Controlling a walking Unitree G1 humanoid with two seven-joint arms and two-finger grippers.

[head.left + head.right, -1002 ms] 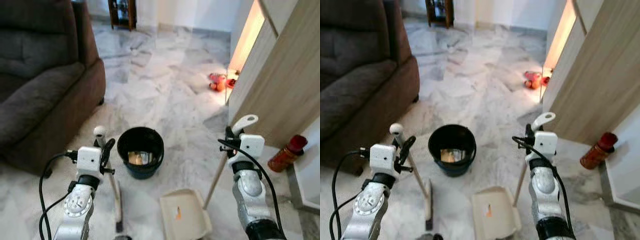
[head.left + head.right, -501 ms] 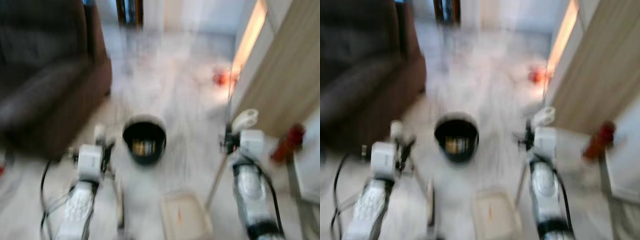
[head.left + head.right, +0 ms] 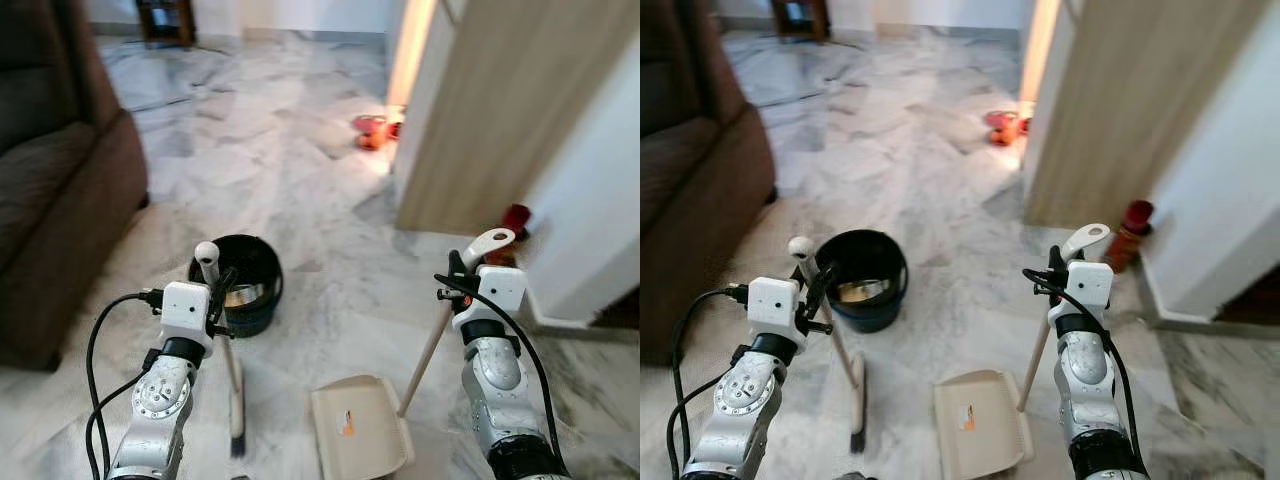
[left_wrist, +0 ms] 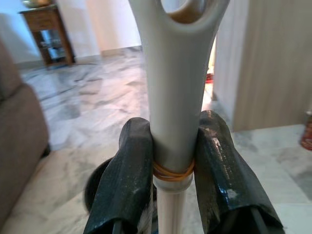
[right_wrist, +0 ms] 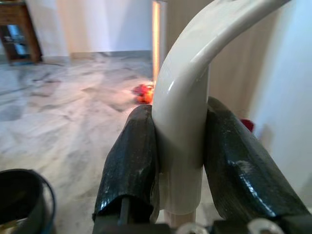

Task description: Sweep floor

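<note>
Black round plastic bucket (image 3: 238, 283) standing on the grey-veined white marble floor (image 3: 290, 180), taken here as landmark. Just beside the bucket, on its near side: long broom with pale wooden stick and off-white plastic grip (image 3: 222, 340), leaning, dark bristles down on the floor nearer the robot than the bucket. Left gripper (image 4: 174, 170) clenched on the broom's grip, black fingers (image 4: 126, 185) pressed against both sides just above an orange rubber band. Near the bucket, to its right and closer to the robot: cream plastic dustpan (image 3: 360, 432) flat on the floor, a small orange scrap (image 3: 347, 426) lying in its tray. Long pale handle rising at a slant from the dustpan, away from the bucket. Right gripper (image 5: 179, 161) grasping the curved white top of that handle, fingers tight on either side. Left of the bucket, well apart: dark brown fabric sofa (image 3: 55, 190). Far beyond the bucket, by the light wooden door panel (image 3: 490, 110): small red and orange objects (image 3: 372, 131), too small to identify. Right of the bucket, past the dustpan handle, against the white wall: red bottle (image 3: 1126, 234).
</note>
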